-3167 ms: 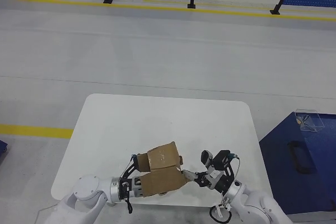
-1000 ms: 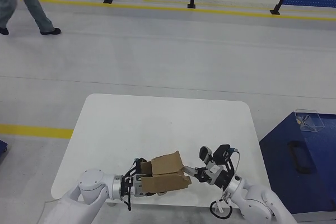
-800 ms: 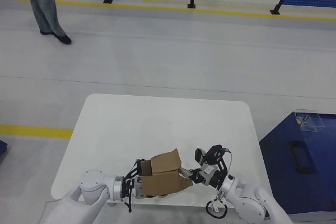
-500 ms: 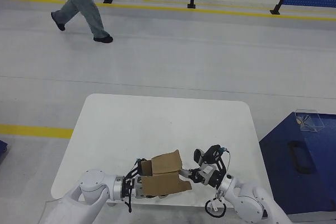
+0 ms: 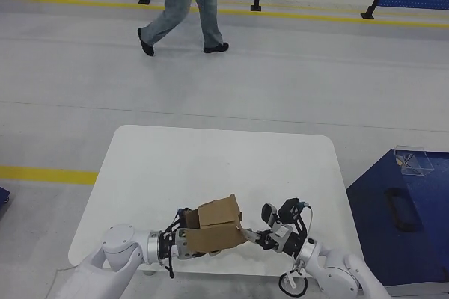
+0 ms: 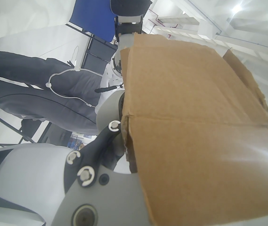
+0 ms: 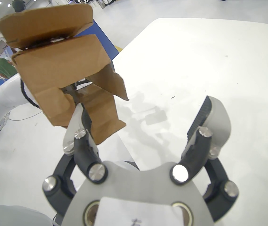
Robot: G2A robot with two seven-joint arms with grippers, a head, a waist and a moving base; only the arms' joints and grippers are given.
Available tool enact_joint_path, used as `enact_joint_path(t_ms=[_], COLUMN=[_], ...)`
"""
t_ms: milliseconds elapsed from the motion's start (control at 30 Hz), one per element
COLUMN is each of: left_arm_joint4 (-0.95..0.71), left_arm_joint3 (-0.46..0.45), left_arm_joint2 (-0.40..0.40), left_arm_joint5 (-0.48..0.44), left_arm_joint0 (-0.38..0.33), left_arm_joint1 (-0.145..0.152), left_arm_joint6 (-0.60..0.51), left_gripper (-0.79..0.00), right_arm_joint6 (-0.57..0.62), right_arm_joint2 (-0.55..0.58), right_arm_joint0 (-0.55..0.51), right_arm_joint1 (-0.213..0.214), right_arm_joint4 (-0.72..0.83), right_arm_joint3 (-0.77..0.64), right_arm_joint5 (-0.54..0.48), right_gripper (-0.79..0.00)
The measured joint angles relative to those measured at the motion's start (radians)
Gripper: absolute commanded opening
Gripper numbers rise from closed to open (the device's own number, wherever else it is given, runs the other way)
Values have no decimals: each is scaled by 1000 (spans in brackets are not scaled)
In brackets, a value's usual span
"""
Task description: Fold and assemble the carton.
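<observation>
Top view: the carton (image 5: 217,224), at the table's (image 5: 209,157) 6 o'clock edge, covers the front of the left gripper (image 5: 178,238), so its hold can't be made out. Left wrist view: the carton runs off the pic on 2 sides; its far end & inside are hidden. Right wrist view: 1 finger (image 7: 82,123) of the right gripper (image 7: 144,104) overlaps the carton's lowest flap (image 7: 105,118); touching or just in front, can't tell. The table is cut off at the pic's edge.

Pale grey floor (image 5: 284,75) with yellow lines (image 5: 37,175); white round-cornered table (image 5: 209,157); blue cabinet (image 5: 434,224) just beside; bright ceiling lights (image 6: 236,8) overhead.
</observation>
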Motion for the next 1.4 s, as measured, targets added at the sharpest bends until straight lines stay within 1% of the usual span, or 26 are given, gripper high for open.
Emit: enact_joint_path(t_ms=[267,567,700,1000,1167,1400], left_arm_joint4=[-64,-81,-56,-40,-22,-20], left_arm_joint3=[25,37,27,21,26,35], left_arm_joint2=[-16,-10,5,23,37,53], left_arm_joint5=[37,96,118,146,164,162], left_arm_joint0=[-3,-11,-13,-16,-20,-28], left_arm_joint1=[-2,-3,-1,3,4,3], left_arm_joint6=[24,34,7,-39,-45,-51], left_gripper=[-785,-785,-785,-785,-785,-785], right_arm_joint6=[-9,-32,-30,-10,-63,-118], right_arm_joint2=[26,51,54,15,36,74], right_arm_joint0=[-45,-79,-76,-38,-46,-69], right_arm_joint1=[6,10,10,6,6,8], right_arm_joint4=[-1,-2,-6,-17,-4,11], right_arm_joint3=[-42,-72,-74,-55,-78,-89], right_arm_joint5=[-20,-32,-23,-6,-16,-22], right_gripper=[0,0,0,0,0,0])
